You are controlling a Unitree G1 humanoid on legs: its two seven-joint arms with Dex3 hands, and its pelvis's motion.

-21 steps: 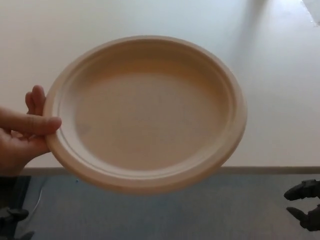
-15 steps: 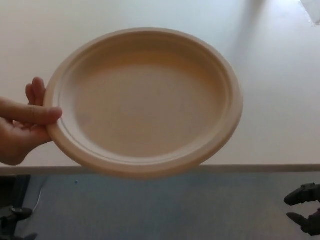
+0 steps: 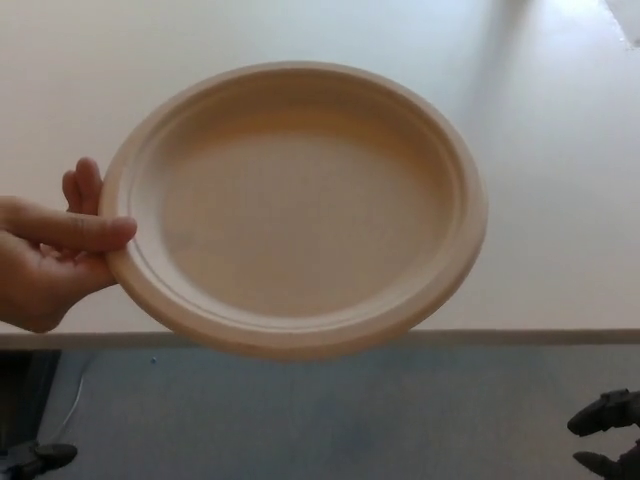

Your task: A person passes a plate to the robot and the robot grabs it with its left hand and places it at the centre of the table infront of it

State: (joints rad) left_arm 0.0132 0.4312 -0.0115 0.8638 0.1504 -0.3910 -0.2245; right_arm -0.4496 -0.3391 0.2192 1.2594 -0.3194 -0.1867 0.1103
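Our right hand (image 3: 606, 438) hangs low with fingers apart, empty; a person's hand (image 3: 45, 260) holds the plate (image 3: 295, 205) above the tabletop (image 3: 560, 200).

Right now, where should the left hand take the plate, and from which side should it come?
Probably the plate's near rim, at its lower left, coming up from below. The person's hand pinches the left edge, so that part is taken. The plate is tilted toward the camera, above the table's front edge, with its near rim free. The left hand waits low on that side.
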